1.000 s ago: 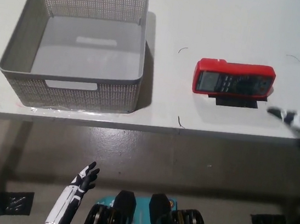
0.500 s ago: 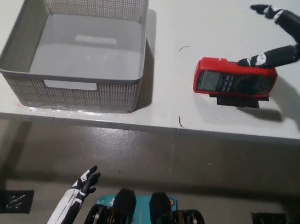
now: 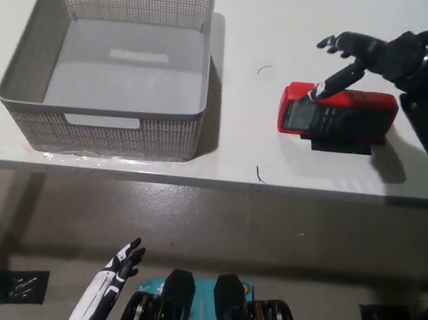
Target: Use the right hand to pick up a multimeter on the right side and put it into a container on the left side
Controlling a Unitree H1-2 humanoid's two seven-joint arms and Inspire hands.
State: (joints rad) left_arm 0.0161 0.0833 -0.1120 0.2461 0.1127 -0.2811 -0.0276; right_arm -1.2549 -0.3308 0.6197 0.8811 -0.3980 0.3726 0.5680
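The white left hand (image 3: 116, 273) hangs low under the table (image 3: 228, 174) edge, fingers spread, holding nothing. On the table's right lies the multimeter (image 3: 337, 113), red with a dark face, flat. The black right hand (image 3: 369, 58) spreads wide over it, no finger touching. The gray basket (image 3: 20, 71) sits far left.

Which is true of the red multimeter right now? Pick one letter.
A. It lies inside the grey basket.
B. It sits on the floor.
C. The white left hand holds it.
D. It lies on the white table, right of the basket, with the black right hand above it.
D: the multimeter lies on the white table, right of the basket, with the open right hand reaching over it.
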